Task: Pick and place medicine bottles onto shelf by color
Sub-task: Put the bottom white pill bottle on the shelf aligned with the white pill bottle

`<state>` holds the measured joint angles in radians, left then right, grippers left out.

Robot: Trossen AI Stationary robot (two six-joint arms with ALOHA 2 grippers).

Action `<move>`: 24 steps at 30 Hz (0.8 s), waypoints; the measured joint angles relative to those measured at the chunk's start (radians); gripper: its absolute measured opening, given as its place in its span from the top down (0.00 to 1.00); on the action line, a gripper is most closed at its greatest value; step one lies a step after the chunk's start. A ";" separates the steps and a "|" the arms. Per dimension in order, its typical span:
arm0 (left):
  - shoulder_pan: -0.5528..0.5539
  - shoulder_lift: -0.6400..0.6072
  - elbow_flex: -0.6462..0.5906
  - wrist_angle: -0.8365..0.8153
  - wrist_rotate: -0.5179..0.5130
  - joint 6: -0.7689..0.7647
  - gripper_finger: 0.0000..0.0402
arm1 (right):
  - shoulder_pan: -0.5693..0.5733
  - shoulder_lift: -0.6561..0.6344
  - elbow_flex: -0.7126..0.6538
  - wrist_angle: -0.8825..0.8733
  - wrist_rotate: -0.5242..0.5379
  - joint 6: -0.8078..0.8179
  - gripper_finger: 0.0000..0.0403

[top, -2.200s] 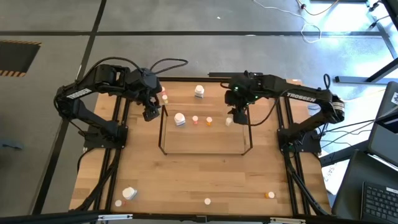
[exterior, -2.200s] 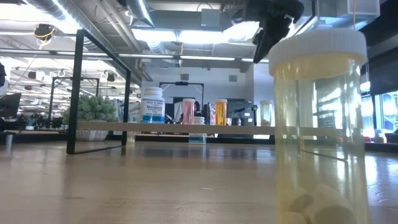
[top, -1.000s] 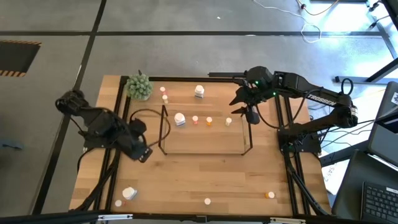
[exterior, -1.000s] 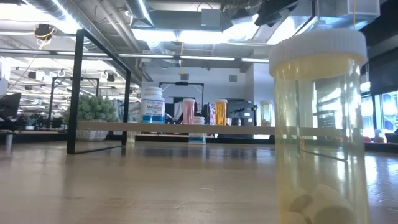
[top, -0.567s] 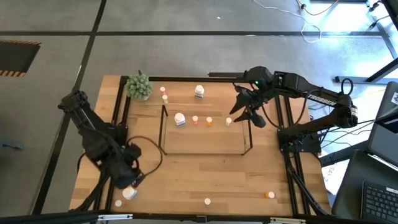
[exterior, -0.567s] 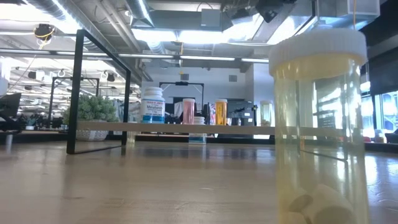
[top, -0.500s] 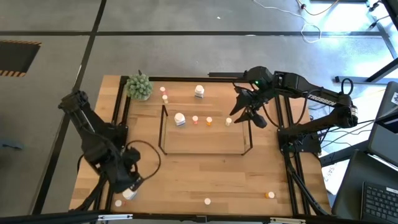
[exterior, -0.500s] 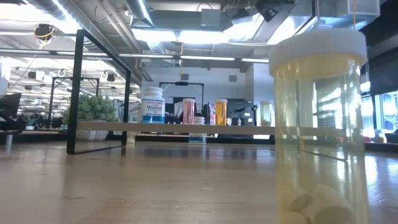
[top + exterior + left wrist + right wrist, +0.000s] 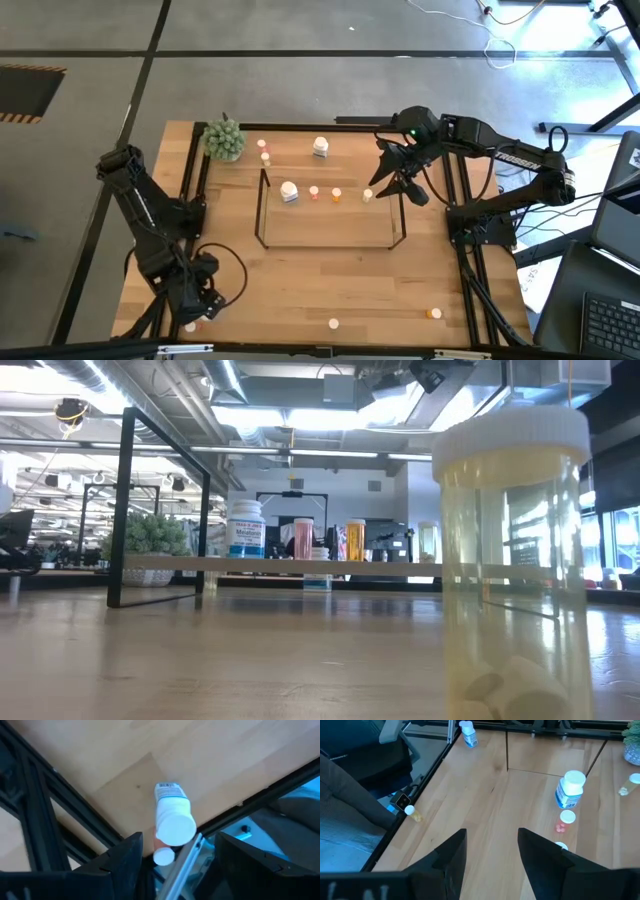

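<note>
The black wire shelf (image 9: pixel 330 238) stands mid-table. A white bottle (image 9: pixel 289 191), a pink one (image 9: pixel 313 192), an orange one (image 9: pixel 336 196) and a cream one (image 9: pixel 367 195) stand on its wooden base. My left gripper (image 9: pixel 193 303) is open over the near-left corner. A large white bottle (image 9: pixel 172 815) stands just beyond its fingers (image 9: pixel 125 857), and a small white-capped bottle (image 9: pixel 163 856) stands beside it. My right gripper (image 9: pixel 398 186) hangs open and empty above the shelf's right end, and it also shows in the right wrist view (image 9: pixel 492 837).
A green plant (image 9: pixel 224 138), a white bottle (image 9: pixel 320 147) and two small bottles (image 9: pixel 264 152) stand behind the shelf. Small bottles stand by the near edge (image 9: pixel 333 323) (image 9: pixel 433 313) (image 9: pixel 190 326). The black table frame (image 9: pixel 45 820) runs close to my left gripper. A cream bottle (image 9: pixel 510 560) fills the low view's right.
My left gripper has swung from beside the shelf's left end toward the table's near edge and the near-left corner, ending over the large white bottle there. The bottles have not moved.
</note>
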<state>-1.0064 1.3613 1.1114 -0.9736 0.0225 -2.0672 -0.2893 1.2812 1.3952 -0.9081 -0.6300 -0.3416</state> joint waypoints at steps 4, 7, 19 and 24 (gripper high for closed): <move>-0.018 0.010 0.000 0.035 -0.004 -0.028 0.40 | 0.000 0.000 0.000 0.000 0.000 0.000 0.56; -0.031 0.043 0.000 0.056 -0.002 -0.028 0.40 | 0.000 0.000 0.000 0.000 0.000 0.000 0.56; -0.050 0.126 0.000 0.148 0.056 0.043 0.40 | 0.000 0.000 0.000 -0.001 0.000 0.000 0.56; -0.050 0.126 0.000 0.120 0.040 0.058 0.40 | 0.000 0.000 0.000 -0.001 0.000 0.000 0.56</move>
<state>-1.0561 1.4872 1.1110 -0.8533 0.0629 -2.0094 -0.2893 1.2812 1.3952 -0.9089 -0.6298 -0.3416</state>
